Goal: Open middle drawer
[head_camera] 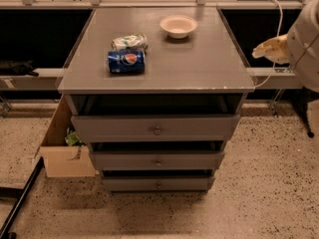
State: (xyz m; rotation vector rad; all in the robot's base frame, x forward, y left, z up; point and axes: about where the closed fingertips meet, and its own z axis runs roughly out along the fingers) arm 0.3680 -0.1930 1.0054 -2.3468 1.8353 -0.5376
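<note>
The middle drawer (124, 160) is a flat grey front with a small round metal knob (157, 163). It sits between the taller top drawer (109, 127) and the narrow bottom drawer (129, 184) of a grey cabinet. All three fronts stand slightly out from the frame, with dark gaps above them. My gripper (269, 49), cream coloured, shows at the right edge beside the cabinet top. It is well above and to the right of the middle drawer and touches nothing. The white arm (305, 44) is behind it.
On the cabinet top (199, 63) lie a blue Pepsi can (126, 61), a crumpled pale bag (129, 42) and a white bowl (178, 26). An open cardboard box (62, 156) stands on the floor at the cabinet's left. A black bar (20, 203) crosses the lower left floor.
</note>
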